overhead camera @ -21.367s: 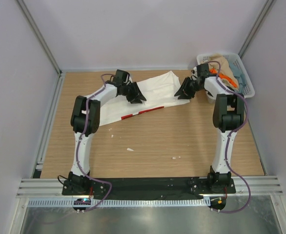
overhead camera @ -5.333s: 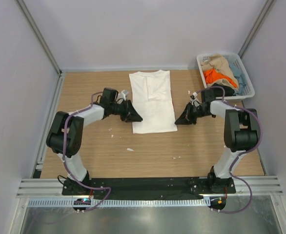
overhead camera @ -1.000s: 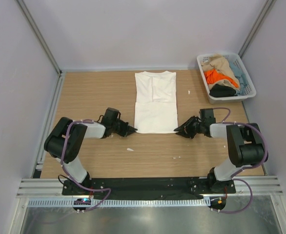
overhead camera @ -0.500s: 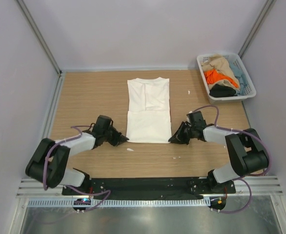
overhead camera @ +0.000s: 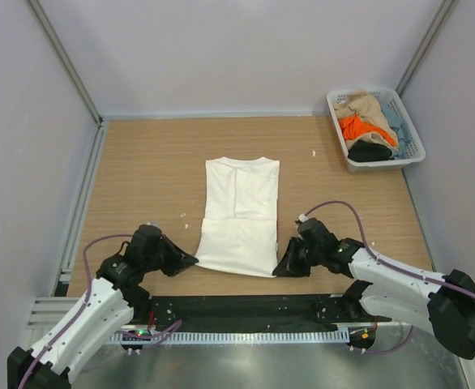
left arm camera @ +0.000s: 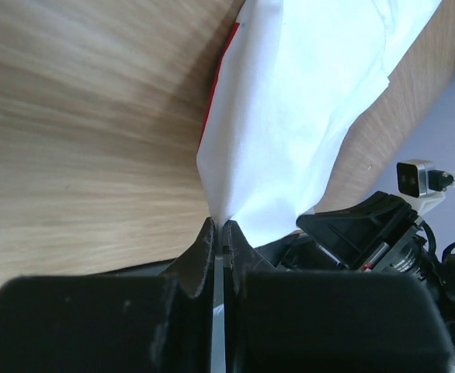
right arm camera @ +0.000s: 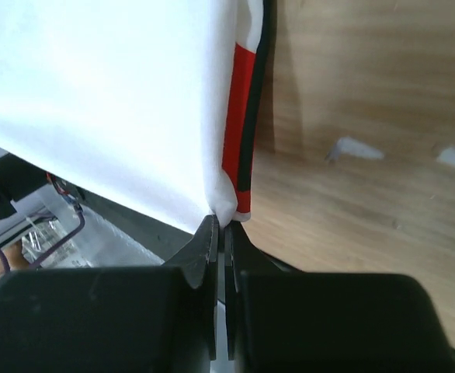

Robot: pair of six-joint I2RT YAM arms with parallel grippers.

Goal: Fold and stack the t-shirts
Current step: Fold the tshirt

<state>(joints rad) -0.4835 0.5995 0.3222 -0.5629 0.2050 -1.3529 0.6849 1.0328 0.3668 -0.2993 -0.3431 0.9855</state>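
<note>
**benchrat:** Where's the shirt sitting, and who's got hold of it?

**foldy_mcfold:** The white t-shirt [overhead camera: 239, 215] is lying mid-surface [overhead camera: 140, 178] as a narrow strip, sleeves tucked in. Collar end is far, hem end is near the arm bases, so the long axis runs straight near-to-far. The left end effector [overhead camera: 190, 259] is pinched shut on the near-left hem corner. The right end effector [overhead camera: 280, 267] is doing the same on the near-right corner. In both wrist views the jaws are basically together, with just a thin bit of white cloth between the tips. On the right side you can see the red print [right arm camera: 243, 116] peeking out along the folded edge.

**benchrat:** So which way does the cloth go from the grips?

**foldy_mcfold:** Away from both of them, toward the far wall. Each arm is reaching in low from its own side and the whole shirt lies beyond the fingertips. Neither arm is really nearer, it's pretty symmetric, one corner each.

**benchrat:** Next move, you reckon?

**foldy_mcfold:** My guess is they carry the hem up and over along that long axis to land it near the collar, halving the strip. Both corners need to travel together, or the fold line goes crooked. The near end already looks a little skewed to the left compared with the collar end.

**benchrat:** And the rest?

**foldy_mcfold:** The other t-shirts [overhead camera: 365, 126], tan, orange, pale blue and black, are heaped in the white basket [overhead camera: 335, 109] at the far right corner, well apart from the arms.
</note>
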